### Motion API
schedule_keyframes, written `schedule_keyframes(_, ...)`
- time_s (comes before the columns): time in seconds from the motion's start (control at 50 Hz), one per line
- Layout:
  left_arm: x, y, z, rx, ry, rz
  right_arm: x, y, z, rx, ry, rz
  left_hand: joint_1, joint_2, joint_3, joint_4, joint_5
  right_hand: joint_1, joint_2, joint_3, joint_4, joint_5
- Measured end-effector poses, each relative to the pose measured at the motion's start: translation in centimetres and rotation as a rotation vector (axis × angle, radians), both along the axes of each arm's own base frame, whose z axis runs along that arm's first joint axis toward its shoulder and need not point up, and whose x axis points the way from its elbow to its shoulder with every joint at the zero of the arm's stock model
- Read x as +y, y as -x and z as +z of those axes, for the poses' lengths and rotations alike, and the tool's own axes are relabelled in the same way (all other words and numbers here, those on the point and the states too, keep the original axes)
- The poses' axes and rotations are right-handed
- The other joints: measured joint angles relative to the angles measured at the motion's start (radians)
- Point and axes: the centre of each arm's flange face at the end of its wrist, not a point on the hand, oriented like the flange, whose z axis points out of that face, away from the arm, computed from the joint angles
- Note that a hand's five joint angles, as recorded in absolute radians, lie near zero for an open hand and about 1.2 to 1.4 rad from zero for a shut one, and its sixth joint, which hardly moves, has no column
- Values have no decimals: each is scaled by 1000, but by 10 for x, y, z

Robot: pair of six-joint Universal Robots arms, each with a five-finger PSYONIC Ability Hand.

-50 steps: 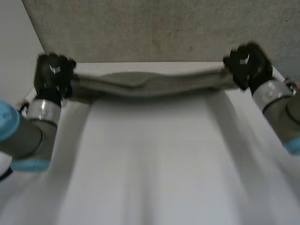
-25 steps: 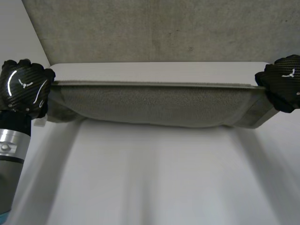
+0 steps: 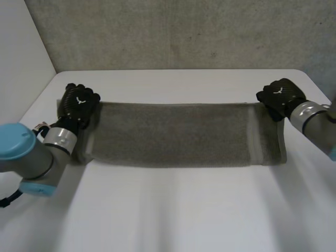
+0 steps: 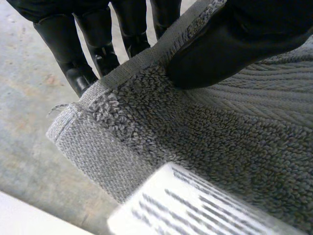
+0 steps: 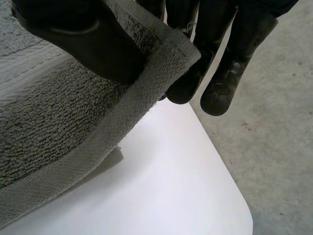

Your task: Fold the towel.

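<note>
The left robot hand (image 3: 79, 102) pinches the far left corner of the grey terry towel (image 3: 178, 134) between thumb and fingers. The right robot hand (image 3: 280, 97) grips the far right corner the same way. The towel is held up over the white bench (image 3: 173, 210) as a long narrow band. This suggests a lengthwise fold is already made, with the end-to-end fold still to do. A white printed label (image 4: 195, 205) sits on the cloth by the left corner. Nothing on the bench looks likely to block the fold.
</note>
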Motion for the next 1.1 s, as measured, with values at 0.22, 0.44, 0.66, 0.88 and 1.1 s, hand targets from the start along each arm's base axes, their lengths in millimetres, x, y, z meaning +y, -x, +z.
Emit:
schedule_keyframes(0.22,-20,19,-26,-11,-6,-33,-31,-20,-33,23,23,-58,-789,-824,-836,-848,-841,-944,-974,-936,-942,-1027)
schedule_keyframes(0.44,-20,14,1,21,33,44,-21,-23,-8,13,62,-139,-1163,-1240,-1279,-1239,-1314,-1093,-1091,-1084,-1080,-1147)
schedule_keyframes(0.66,16,-6,57,196,8,111,48,-9,34,-56,2,-139,-1163,-1240,-1279,-1239,-1311,-1098,-1090,-1084,-1080,-1147)
schedule_keyframes(0.88,75,-14,59,483,-405,97,84,13,-6,-40,-176,-136,-1163,-1240,-1278,-1239,-1295,-1096,-1090,-1084,-1080,-1146)
schedule_keyframes(1.1,91,-15,41,501,-610,139,65,24,-53,-60,-229,-131,-1163,-1237,-1277,-1237,-1277,-951,-969,-956,-953,-977)
